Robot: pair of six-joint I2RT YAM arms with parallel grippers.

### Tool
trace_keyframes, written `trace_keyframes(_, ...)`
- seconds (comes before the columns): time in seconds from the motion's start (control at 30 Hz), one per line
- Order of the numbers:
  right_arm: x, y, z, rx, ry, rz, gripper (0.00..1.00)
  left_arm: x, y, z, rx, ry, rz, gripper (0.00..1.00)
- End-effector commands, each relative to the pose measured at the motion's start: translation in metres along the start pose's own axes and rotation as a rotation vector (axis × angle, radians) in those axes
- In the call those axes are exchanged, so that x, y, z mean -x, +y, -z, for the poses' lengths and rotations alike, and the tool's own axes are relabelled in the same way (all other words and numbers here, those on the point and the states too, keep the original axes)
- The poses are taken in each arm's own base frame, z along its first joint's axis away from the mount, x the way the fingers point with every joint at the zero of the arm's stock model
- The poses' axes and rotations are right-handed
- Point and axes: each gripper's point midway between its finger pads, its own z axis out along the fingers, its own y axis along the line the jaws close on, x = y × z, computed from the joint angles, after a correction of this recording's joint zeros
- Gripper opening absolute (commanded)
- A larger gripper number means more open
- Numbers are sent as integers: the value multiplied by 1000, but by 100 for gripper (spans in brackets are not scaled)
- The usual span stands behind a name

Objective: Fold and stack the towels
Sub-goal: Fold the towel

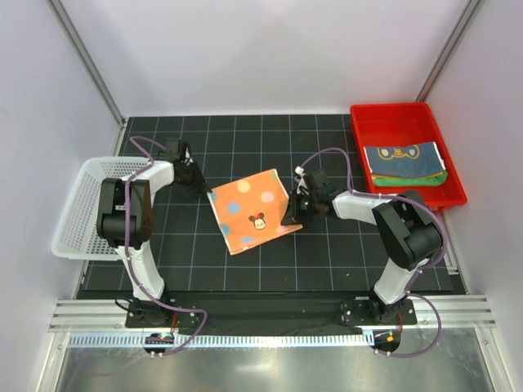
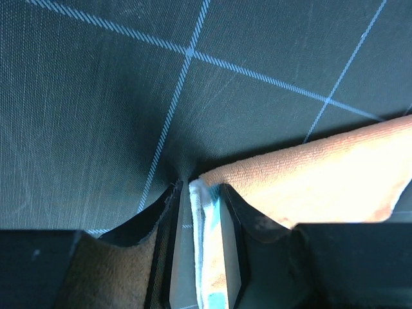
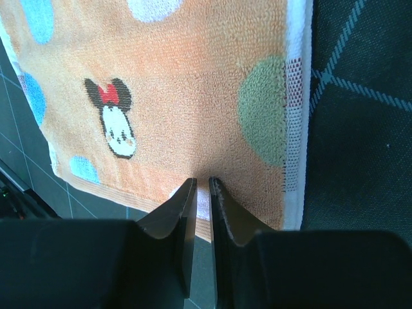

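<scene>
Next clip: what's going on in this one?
Both arms are working on the orange spotted towel, which lies on the dark mat in the middle of the table. The left gripper pinches its left corner and the right gripper is open just above its right corner. A dark blue towel with a yellow pattern already sits folded on a green towel in the red bin on the right.

Plain white walls (image 1: 261, 57), black gridded mat (image 1: 245, 139), near-edge rail (image 1: 90, 314) perhaps aluminium, even light
</scene>
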Motion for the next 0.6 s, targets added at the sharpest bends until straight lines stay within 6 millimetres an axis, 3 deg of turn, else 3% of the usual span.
trace_keyframes(0.0,-2,-11,-3,-46,-15,11,21,12,-10,2,-68,-16,-2,33)
trace_keyframes(0.13,-2,-11,-1,-48,-20,11,21,14,-8,15,-52,-54,-16,35)
trace_keyframes(0.33,14,4,9,-29,-44,15,21,31,-26,45,-92,-119,-43,43)
trace_keyframes(0.43,45,27,20,13,-103,69,26,43,-30,53,-88,-155,-85,45)
trace_keyframes(0.47,66,38,25,40,-146,101,29,44,-30,52,-87,-154,-100,45)
trace_keyframes(0.53,79,44,23,86,-136,175,35,45,-38,54,-138,-129,-174,45)
trace_keyframes(0.57,102,58,30,134,-167,222,38,42,-39,48,-163,-101,-201,45)
